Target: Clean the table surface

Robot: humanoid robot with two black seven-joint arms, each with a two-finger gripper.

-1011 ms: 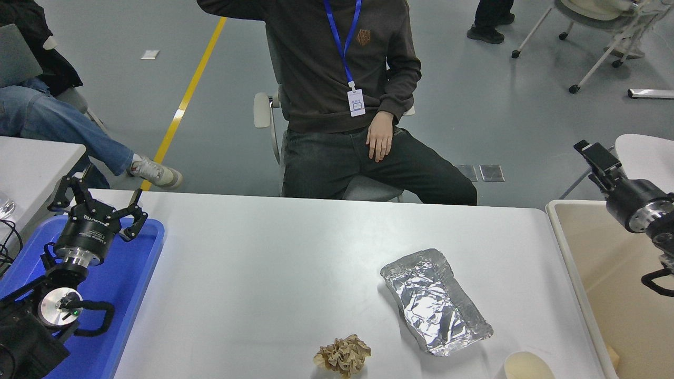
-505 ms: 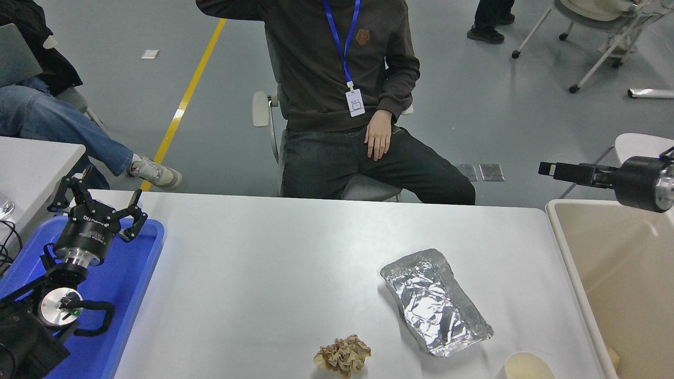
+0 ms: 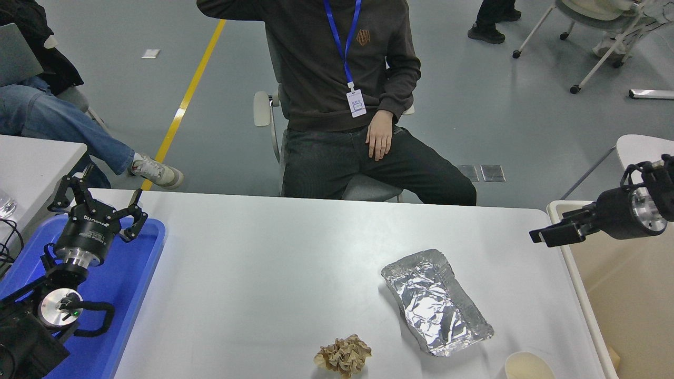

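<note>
the right gripper [image 3: 545, 235], empty, its opening unclear, hangs over the table [image 3: 263, 273] edge, so clearing seems just starting; next, reach the foil [image 3: 436, 301].

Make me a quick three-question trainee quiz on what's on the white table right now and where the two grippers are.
1. True or false: the crumpled foil tray lies on the table surface.
2. Which item is nearest the table's front edge? A) brown paper wad B) paper cup C) both sit about equally near
3. Fill in: the left gripper is parked over the ____ tray, while the right gripper reaches in over the white table's edge.

Key: 1 true; 2 C; 3 blue.
</note>
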